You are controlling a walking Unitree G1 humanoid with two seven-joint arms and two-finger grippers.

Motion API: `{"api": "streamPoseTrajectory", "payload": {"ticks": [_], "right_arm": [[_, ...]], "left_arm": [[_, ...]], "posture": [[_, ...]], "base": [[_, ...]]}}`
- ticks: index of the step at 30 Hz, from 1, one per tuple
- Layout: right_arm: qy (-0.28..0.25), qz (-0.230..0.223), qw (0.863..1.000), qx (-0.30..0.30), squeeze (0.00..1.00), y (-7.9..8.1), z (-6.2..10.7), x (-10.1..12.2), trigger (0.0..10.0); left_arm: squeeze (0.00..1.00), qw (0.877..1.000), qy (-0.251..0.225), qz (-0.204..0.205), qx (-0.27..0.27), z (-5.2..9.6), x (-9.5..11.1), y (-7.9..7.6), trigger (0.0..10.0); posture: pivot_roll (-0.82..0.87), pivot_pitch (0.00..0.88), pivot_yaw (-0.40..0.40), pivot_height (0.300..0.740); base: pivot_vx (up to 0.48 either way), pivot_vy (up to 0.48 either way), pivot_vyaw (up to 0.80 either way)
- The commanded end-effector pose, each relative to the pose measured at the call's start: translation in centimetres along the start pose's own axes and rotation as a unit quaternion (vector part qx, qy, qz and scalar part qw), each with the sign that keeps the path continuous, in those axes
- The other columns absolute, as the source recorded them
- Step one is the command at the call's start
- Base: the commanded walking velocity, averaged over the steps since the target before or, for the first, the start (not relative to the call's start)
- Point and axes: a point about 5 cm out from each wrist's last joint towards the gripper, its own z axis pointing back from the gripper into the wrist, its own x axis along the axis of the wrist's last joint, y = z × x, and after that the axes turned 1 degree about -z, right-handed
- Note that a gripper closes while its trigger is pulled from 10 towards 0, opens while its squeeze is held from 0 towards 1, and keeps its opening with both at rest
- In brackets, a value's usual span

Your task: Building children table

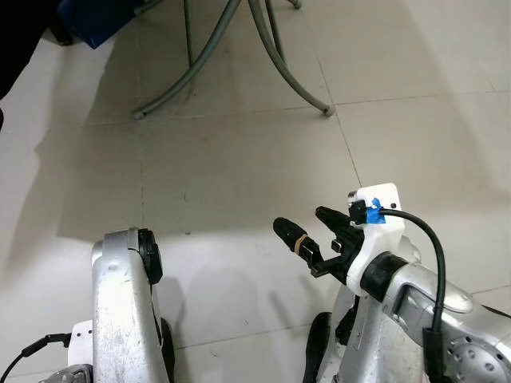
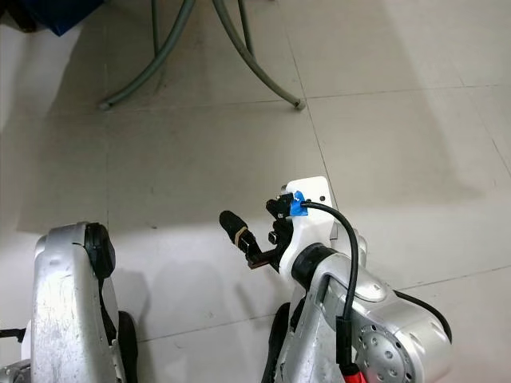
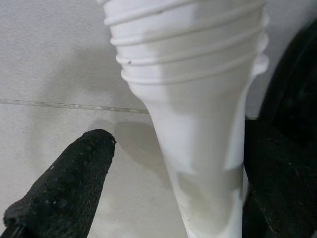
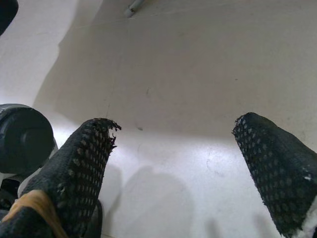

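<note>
A white plastic table leg with a threaded end sits between the black fingers of my left gripper. It lies against one finger, with a gap to the other fingertip, and hangs above the pale tile floor. In the eye views my left arm hangs low at the left. At the lower right, my right gripper is raised over the floor. It is open, and its two fingers have nothing between them.
Grey bent metal tube legs of a piece of furniture stand on the floor ahead. A blue object is at the top left corner. Pale floor tiles stretch between my arms and the tube legs.
</note>
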Motion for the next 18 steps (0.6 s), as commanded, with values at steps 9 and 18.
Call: {"api": "streamPoseTrajectory", "payload": {"ticks": [9,18], "right_arm": [[0.003,0.001,1.0,-0.016,0.0,-0.3,0.5,-0.1,10.0],[0.004,0.003,1.0,-0.019,0.0,-0.3,0.7,-0.1,10.0]], "left_arm": [[0.0,0.999,0.032,0.017,-0.024,-0.1,-2.4,-1.0,4.9],[0.0,0.999,0.023,0.014,-0.027,-0.4,-2.0,-2.0,0.0]], "posture": [[-0.17,0.567,-0.102,0.3],[-0.18,0.566,-0.101,0.3]], "base": [[0.0,0.0,0.0],[0.0,0.0,0.0]]}}
